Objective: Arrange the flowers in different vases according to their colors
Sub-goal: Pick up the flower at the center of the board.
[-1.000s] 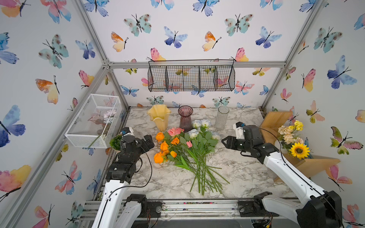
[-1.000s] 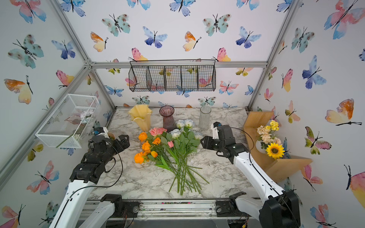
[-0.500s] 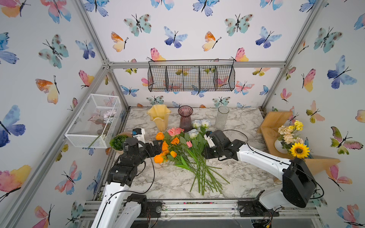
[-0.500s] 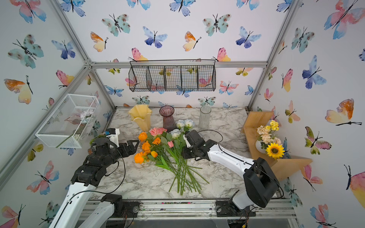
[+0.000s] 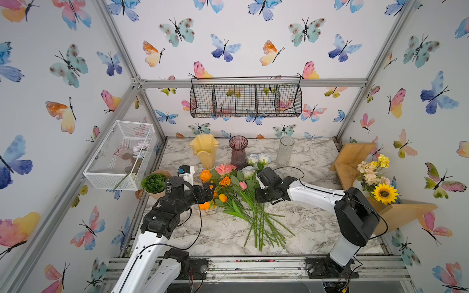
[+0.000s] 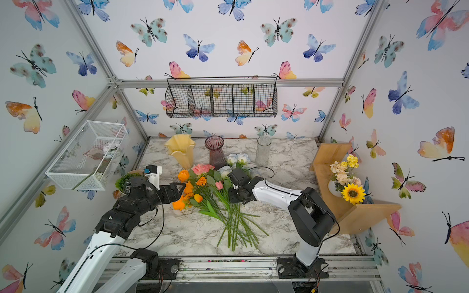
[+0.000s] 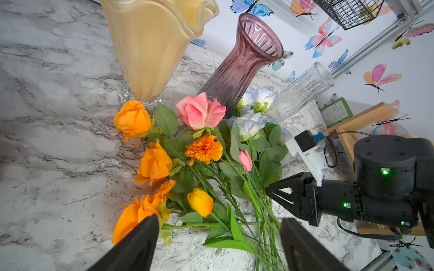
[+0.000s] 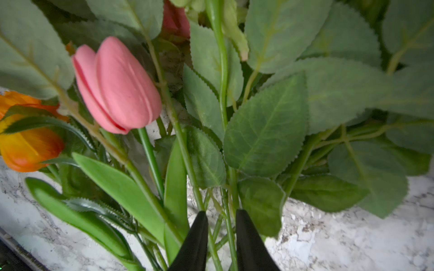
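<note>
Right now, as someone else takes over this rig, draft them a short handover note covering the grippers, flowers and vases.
Left gripper: open over the orange flowers, nothing held.
Right gripper: jaws narrow with green stems between them; a firm grip cannot be confirmed.
Flowers: orange flowers, pink roses and white-blue roses all lie in one pile on the table.
Vases: yellow vase, purple vase and clear vase stand upright at the back, empty.
Done: nothing placed. Left: sort every flower by colour into the vases.
</note>
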